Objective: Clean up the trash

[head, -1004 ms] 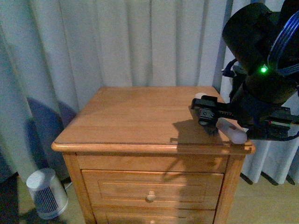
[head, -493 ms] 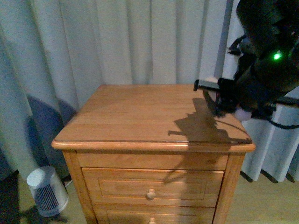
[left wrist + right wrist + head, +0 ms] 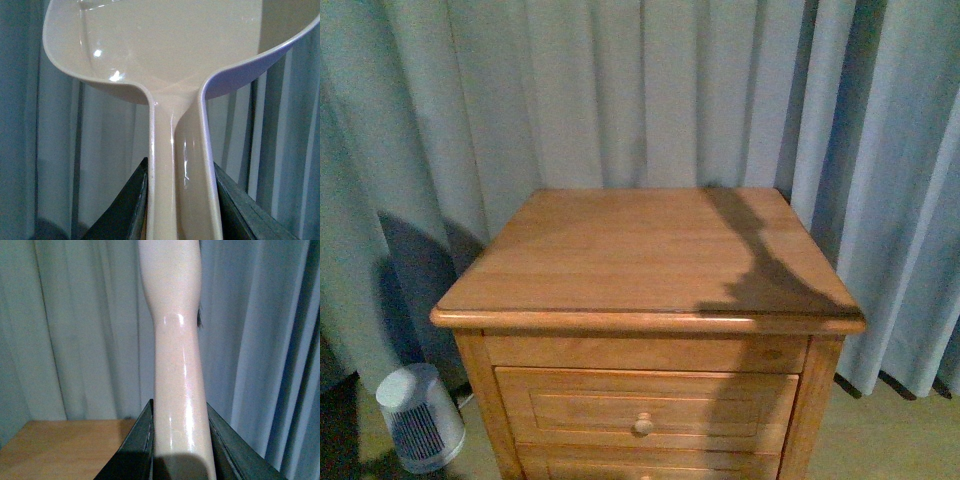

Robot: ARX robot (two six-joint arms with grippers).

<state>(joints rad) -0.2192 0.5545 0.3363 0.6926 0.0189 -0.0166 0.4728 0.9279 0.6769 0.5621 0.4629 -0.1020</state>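
In the left wrist view my left gripper (image 3: pixel 181 200) is shut on the handle of the pale pink dustpan (image 3: pixel 165 55), whose scoop points away in front of the curtain. In the right wrist view my right gripper (image 3: pixel 177 440) is shut on the pale handle of the brush (image 3: pixel 175 340), held upright, with a few dark bristles showing at its side. Neither arm shows in the front view, only a shadow on the wooden nightstand (image 3: pixel 620 250). The crumpled white paper ball is in none of the views.
Pale blue-grey curtains (image 3: pixel 620 90) hang behind and beside the nightstand. A small white cylindrical appliance (image 3: pixel 418 415) stands on the floor at the lower left. A corner of the nightstand top shows in the right wrist view (image 3: pixel 65 450).
The right arm with the brush rose from the nightstand's right front corner and left the front view. Only its shadow remains on the top.
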